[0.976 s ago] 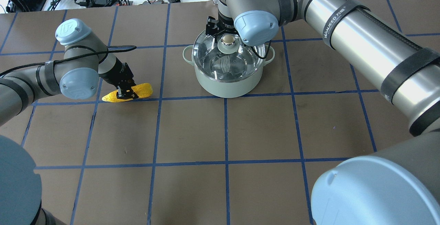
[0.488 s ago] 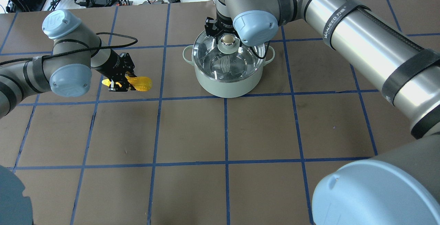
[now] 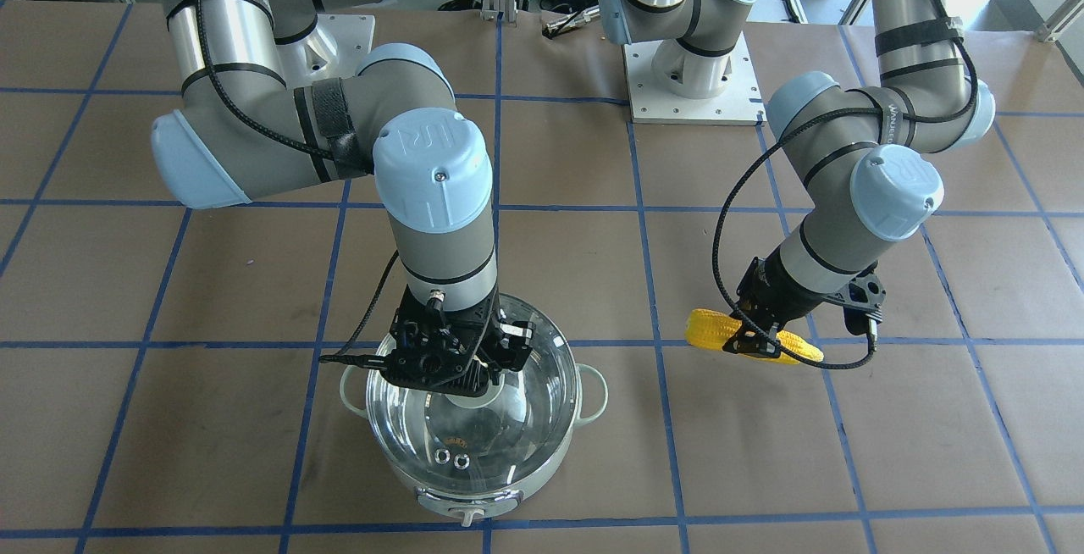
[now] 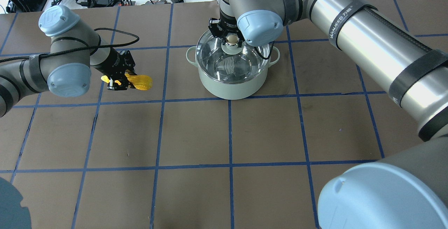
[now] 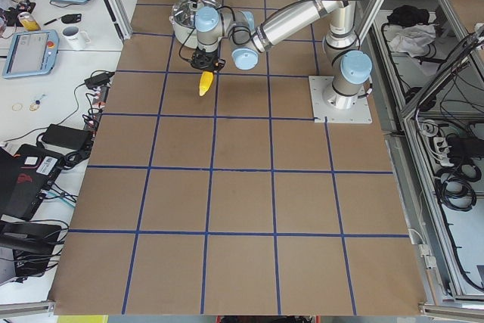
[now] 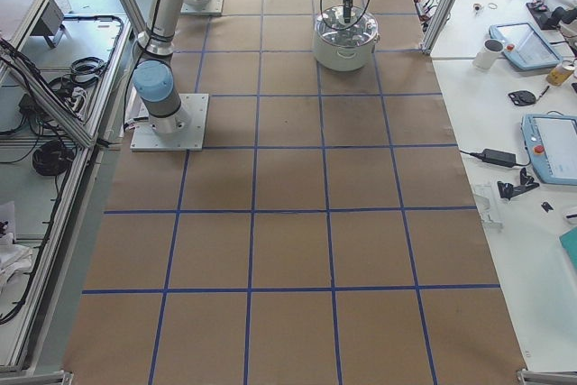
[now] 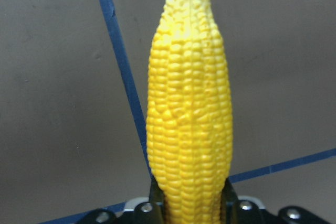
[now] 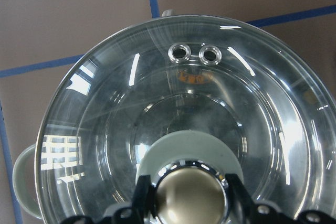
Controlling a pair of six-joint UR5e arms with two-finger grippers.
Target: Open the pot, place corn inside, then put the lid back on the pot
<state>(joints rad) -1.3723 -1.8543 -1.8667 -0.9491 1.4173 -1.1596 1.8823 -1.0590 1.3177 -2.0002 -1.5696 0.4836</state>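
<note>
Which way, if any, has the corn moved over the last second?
Yes. In the overhead view the corn, held by the left pincer, has shifted up-view, away from the blue tape line it lay beside; it looks lifted.

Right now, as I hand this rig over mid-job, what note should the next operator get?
Left gripper: shut on the corn, which it holds roughly level, apparently just off the table, well to the left of the pot.
Right gripper: fingers on either side of the knob of the lid, still closing on it. The lid sits on the pot.
Done: corn picked up, right gripper around the knob.
Left: lift the lid, put the corn in the pot, replace the lid.
</note>
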